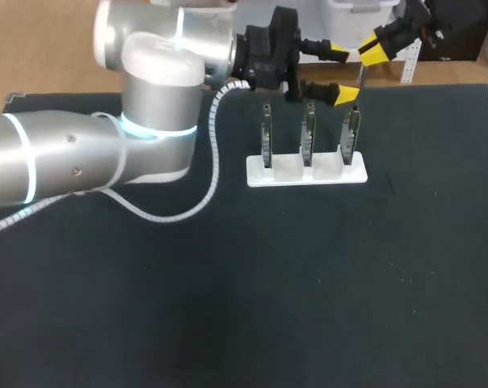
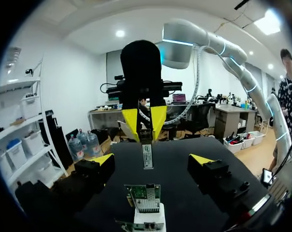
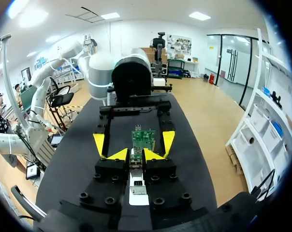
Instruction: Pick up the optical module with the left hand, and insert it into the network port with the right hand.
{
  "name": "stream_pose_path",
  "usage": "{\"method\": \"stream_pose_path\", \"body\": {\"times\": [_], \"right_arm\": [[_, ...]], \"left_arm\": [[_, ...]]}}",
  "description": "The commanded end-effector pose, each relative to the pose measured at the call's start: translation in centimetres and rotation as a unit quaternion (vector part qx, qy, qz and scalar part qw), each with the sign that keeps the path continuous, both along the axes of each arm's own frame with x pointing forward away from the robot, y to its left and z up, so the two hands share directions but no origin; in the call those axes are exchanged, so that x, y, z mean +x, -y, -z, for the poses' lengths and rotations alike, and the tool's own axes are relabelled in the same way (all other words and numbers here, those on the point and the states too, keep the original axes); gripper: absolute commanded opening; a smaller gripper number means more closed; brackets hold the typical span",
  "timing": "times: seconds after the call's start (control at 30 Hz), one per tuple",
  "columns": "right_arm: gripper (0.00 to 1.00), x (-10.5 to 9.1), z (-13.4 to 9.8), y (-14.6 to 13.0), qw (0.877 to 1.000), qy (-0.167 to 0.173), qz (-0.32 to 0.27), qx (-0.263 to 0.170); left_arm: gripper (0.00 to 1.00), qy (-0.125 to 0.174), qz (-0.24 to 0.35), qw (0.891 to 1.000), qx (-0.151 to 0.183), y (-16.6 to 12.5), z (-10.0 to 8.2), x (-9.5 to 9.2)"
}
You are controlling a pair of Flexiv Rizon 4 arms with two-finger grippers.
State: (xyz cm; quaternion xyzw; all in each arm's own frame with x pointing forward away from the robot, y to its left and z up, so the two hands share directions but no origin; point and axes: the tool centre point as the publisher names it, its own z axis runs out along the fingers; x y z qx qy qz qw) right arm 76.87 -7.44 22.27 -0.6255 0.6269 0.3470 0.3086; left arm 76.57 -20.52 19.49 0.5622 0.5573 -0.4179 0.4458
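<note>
The optical module [image 2: 147,155], a thin metal bar, hangs upright from my right gripper [image 2: 145,126], which is shut on its upper end. In the head view the module [image 1: 360,78] is a thin sliver under the right gripper [image 1: 373,51], above the rightmost card. My left gripper [image 1: 343,74] stands open with its yellow tips on either side of the module, not touching it. Seen from the right wrist, the right gripper [image 3: 136,154] pinches the module [image 3: 135,157], with the left fingertips [image 3: 168,141] spread wide beyond it. A green network card [image 2: 143,197] with its port stands below.
A white stand [image 1: 306,171] holds three upright network cards [image 1: 308,133] in a row at the back middle of the dark table [image 1: 252,307]. My left arm [image 1: 82,153] lies across the back left, trailing a white coiled cable [image 1: 204,194].
</note>
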Motion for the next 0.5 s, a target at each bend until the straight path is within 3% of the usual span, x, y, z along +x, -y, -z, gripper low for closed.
{"method": "stream_pose_path", "body": {"times": [0.03,0.23,0.37,0.5], "right_arm": [[0.0,0.13,0.08,-0.01,1.0,0.0,0.0,0.0],[0.0,0.1,0.09,0.0,1.0,-0.001,0.0,0.001],[0.0,0.09,0.14,0.08,1.0,-0.002,0.0,0.0],[0.0,0.12,0.17,0.19,1.0,-0.002,0.002,0.0]], "left_arm": [[1.0,-0.029,-0.005,0.999,0.016,-0.82,0.14,-0.33],[1.0,-0.042,-0.014,0.999,0.012,-1.04,0.48,-0.44],[1.0,-0.043,-0.015,0.999,0.027,-1.09,0.32,-0.31],[1.0,-0.056,-0.012,0.996,0.066,-1.13,0.24,-0.21]]}}
